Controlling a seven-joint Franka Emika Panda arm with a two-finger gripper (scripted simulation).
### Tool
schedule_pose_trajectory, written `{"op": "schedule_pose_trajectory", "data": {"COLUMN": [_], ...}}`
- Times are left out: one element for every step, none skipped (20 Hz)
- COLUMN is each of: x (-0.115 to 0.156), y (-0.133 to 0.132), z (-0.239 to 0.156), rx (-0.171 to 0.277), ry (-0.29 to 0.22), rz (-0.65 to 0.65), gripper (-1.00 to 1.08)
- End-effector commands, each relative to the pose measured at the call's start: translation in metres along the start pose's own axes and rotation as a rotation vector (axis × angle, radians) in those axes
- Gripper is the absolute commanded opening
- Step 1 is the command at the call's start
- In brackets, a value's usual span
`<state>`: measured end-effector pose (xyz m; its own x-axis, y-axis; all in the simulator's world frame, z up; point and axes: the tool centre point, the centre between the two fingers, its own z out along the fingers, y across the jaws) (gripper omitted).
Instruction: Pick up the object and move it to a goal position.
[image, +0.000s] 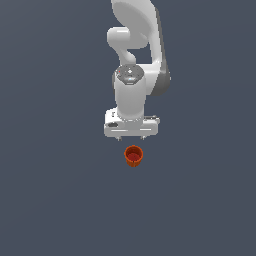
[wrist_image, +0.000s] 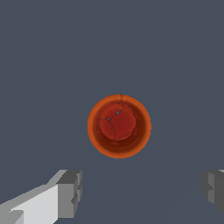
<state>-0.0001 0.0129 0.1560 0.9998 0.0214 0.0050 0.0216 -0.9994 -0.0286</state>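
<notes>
Orange-red and upright, the cup (image: 133, 156) stands alone on the dark grey floor (image: 50, 200), nearest the exterior camera, mouth open upward. Just behind and above it in that view hangs the gripper (image: 131, 137), its white body wider than the cup, and behind that the arm (image: 135, 50) rises out of frame. The wrist view looks straight down into the cup (wrist_image: 119, 126); one grey finger (wrist_image: 70, 193) shows at one edge and the other at the opposite edge, so the jaws stand wide with nothing between them and clear of the rim. Judged stage: approach, grasp not yet made. The cup sits off the line joining the fingertips, so the hand needs shifting over it before descent. Recommended: centre first, lower straight until the pads bracket the ribbed wall below the thicker rim, then close evenly. A tapered wall may slip upward under squeeze; a low grip reduces that risk. No goal marker is visible.
</notes>
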Motion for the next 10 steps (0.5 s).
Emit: {"op": "schedule_pose_trajectory", "data": {"x": [0.0000,0.0002,0.0006,0.0013,0.0023,0.0030,0.0035,0.0037,0.0035,0.0035], "y": [0.0000,0.0002,0.0008,0.0018,0.0031,0.0042,0.0048,0.0053,0.0051,0.0048], "z": [0.0000,-0.0002,-0.0006,-0.0015,-0.0025,-0.0035,-0.0041,-0.0043,-0.0042,-0.0039], "rx": [0.000,-0.001,-0.002,-0.005,-0.008,-0.011,-0.013,-0.013,-0.013,-0.013], "ry": [0.000,0.000,0.001,0.002,0.003,0.003,0.004,0.004,0.004,0.004], "rz": [0.000,0.000,0.001,0.002,0.004,0.004,0.004,0.004,0.004,0.005], "gripper": [0.28,0.28,0.28,0.28,0.28,0.28,0.28,0.28,0.28,0.28]}}
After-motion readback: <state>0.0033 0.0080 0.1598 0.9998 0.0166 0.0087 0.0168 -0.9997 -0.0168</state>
